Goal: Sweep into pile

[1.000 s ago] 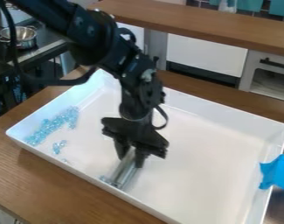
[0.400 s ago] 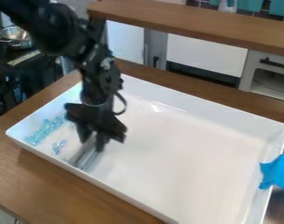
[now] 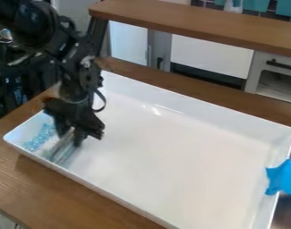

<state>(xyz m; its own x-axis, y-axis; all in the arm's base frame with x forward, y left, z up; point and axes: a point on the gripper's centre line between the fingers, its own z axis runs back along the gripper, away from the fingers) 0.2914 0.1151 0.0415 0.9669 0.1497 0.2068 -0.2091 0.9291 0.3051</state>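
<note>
My gripper [image 3: 70,134] hangs low over the left end of the white tray [image 3: 165,156], shut on a clear, silvery flat-sided sweeping tool [image 3: 62,150]. The tool slants down to the tray floor close to the front-left wall. Just left of it, pale blue clear beads [image 3: 37,139] lie gathered against the tray's left wall. The gripper and tool hide part of the bead area.
The tray stands on a wooden counter [image 3: 63,197]. Blue tape [image 3: 282,177] is stuck over its right wall. Behind it runs a raised wooden shelf [image 3: 201,27], with white cabinets [image 3: 212,56] beneath.
The gripper and tool have moved left across the tray to the beads. The small separate cluster no longer shows apart from the tool. The tray has shifted slightly left.
</note>
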